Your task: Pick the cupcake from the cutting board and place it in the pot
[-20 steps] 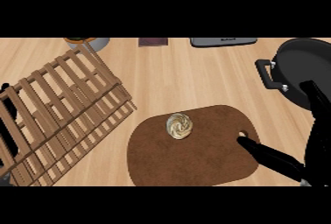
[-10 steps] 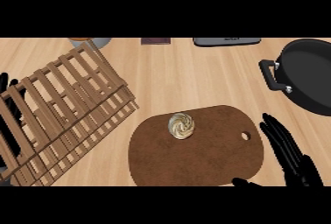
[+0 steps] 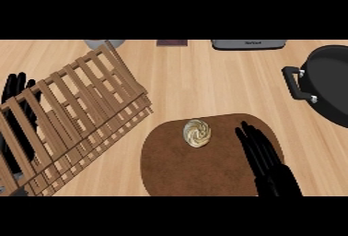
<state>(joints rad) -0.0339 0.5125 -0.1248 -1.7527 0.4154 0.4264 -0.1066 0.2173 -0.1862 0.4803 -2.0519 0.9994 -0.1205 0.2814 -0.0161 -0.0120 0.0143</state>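
At the worktop's left edge the left hand (image 3: 15, 88) rested with straight fingers pointing up, partly hidden behind a slatted wooden rack (image 3: 81, 110) that lay askew across the left side. Near the middle of the front edge sat a brown cutting board (image 3: 197, 173), and the cupcake (image 3: 196, 132) stood on its far part. Just right of it the right hand (image 3: 268, 161) reached over the board's right side, fingers straight and close together, holding nothing; its tips were near the cupcake but apart from it. At the right edge stood the black pot (image 3: 333, 83), its handle (image 3: 298, 85) turned toward the middle of the worktop, well apart from the cupcake.
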